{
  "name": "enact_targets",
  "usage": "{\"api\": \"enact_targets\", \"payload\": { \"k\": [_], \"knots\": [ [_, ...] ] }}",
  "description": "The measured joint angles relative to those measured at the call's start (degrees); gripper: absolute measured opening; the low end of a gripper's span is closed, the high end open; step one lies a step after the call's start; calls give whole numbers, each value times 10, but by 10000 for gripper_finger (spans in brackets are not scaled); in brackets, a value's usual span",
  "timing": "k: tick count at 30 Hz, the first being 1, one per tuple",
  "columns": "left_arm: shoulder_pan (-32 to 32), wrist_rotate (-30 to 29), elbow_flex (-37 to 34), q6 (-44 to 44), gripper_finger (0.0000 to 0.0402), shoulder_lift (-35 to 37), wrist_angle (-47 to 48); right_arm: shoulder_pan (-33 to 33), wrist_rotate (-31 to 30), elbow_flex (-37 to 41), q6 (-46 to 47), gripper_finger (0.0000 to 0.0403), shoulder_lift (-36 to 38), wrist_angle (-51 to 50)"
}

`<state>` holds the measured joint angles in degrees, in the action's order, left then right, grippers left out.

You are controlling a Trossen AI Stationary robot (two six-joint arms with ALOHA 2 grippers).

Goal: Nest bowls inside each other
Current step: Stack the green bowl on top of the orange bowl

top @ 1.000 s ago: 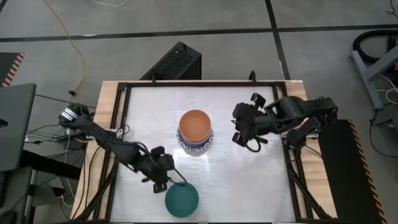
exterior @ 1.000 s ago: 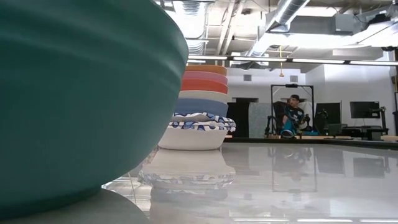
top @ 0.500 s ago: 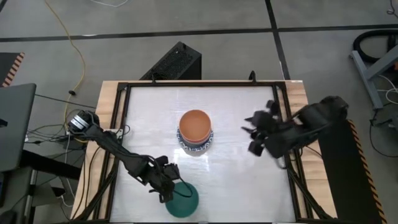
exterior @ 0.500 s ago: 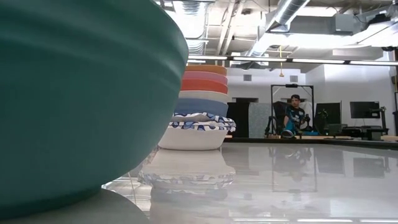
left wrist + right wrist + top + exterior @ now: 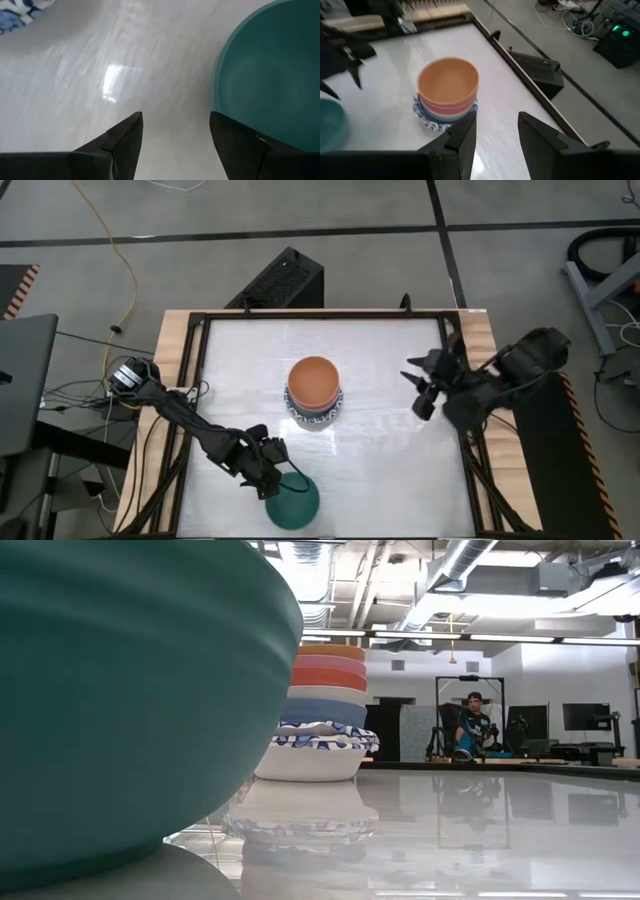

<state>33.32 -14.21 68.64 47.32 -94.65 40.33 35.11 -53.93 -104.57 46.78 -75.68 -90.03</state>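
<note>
A stack of nested bowls [image 5: 315, 388] stands mid-table, the orange one [image 5: 448, 80] on top, with pink, red, cream and dark blue below and blue-patterned white bowls [image 5: 312, 752] at the bottom. A dark green bowl [image 5: 294, 502] rests upright on its base near the table's near edge. My left gripper [image 5: 272, 482] is open at that bowl's left rim [image 5: 216, 85]; one finger [image 5: 237, 145] stands over the rim and the other [image 5: 122, 142] over bare table. My right gripper [image 5: 425, 387] is open, raised near the right edge and facing the stack. My left gripper comes at the green bowl's left rim slanting down from the table's left. One finger covers the rim in the wrist view. I cannot tell whether it touches the bowl.
A black frame rail [image 5: 458, 360] borders the white tabletop [image 5: 390, 470]. Bare table lies between the stack and the green bowl and to the right of both. A black box [image 5: 283, 280] sits on the floor behind the table. A person [image 5: 470, 725] sits far off in the room.
My left gripper has sunk a little and moved toward the green bowl at the near edge. My right gripper has drawn back from beside the stack toward the table's right edge, turning as it went. The bowls have kept still.
</note>
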Motion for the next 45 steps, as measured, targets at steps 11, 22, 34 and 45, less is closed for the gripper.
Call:
{"api": "enact_targets", "payload": {
  "k": [11,22,34,45],
  "knots": [
    [1,9,0,20,219,-2,-29,0,13,41,30,166,0,0],
    [1,20,0,10,219,-2,-28,0,-45,41,28,166,49,9],
    [0,49,0,3,219,-2,-27,43,-62,41,-191,166,126,115],
    [-8,59,-1,-2,219,-2,-22,118,-61,52,-5,166,216,5]
  ]
}}
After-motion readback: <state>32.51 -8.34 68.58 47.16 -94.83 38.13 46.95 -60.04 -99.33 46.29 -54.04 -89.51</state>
